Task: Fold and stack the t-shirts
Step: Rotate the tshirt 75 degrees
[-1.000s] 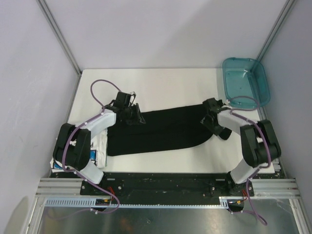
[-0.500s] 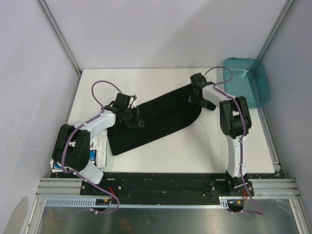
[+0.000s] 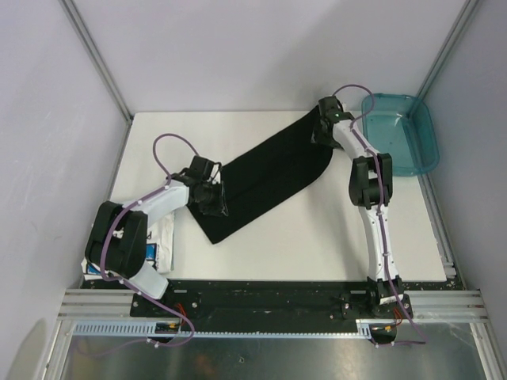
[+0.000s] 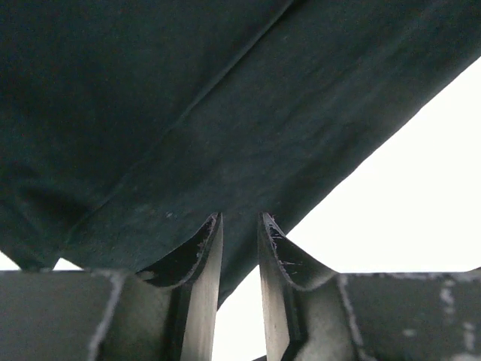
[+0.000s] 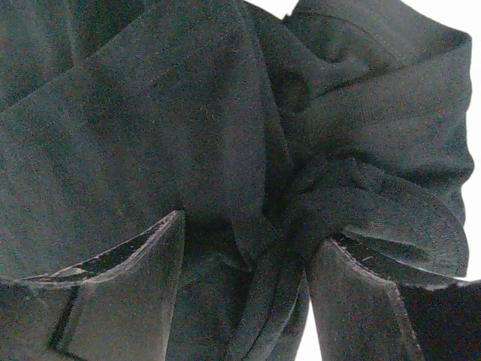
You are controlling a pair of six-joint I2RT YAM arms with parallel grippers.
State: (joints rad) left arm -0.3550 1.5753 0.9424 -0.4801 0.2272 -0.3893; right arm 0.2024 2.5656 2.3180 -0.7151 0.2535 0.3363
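While left gripper [image 3: 214,202] hovers over the near end, fingers slightly apart | black t-shirt [image 3: 269,178] has swung diagonal across mid-tabletop [image 3: 261,253] | right gripper [image 3: 323,133], wide around bunched cloth, has carried its end to far edge beside teal bin [image 3: 404,142] | likely straightening before folding

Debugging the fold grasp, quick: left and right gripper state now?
Left gripper: slightly open and empty over one end of the black t-shirt.
Right gripper: wide open around a bunch at its far end.
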